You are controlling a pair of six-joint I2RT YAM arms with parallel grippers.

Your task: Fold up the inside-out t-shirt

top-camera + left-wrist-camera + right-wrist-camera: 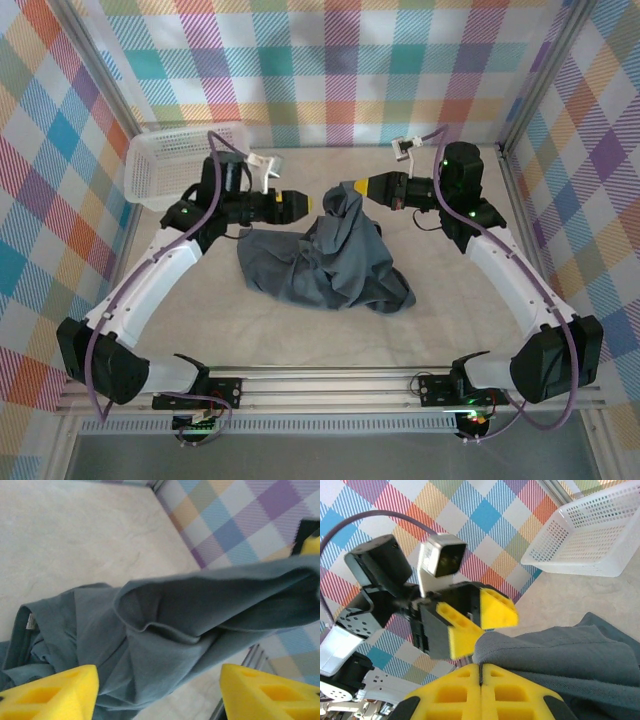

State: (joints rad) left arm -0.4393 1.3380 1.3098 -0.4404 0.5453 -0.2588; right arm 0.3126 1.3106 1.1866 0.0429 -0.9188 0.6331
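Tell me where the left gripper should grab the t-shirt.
Take the raised ridge of the t-shirt hanging from the shut right gripper. Bring the open left gripper in level from its own side: that fold is lifted off the table, so the jaws can likely straddle it.

t-shirt (325, 265) on the table (200, 320) centre, basket (175, 165) behind it, far-left corner

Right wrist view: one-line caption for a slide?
Right hand shut on the blue-grey t-shirt, open left hand facing it, white lattice basket beyond.
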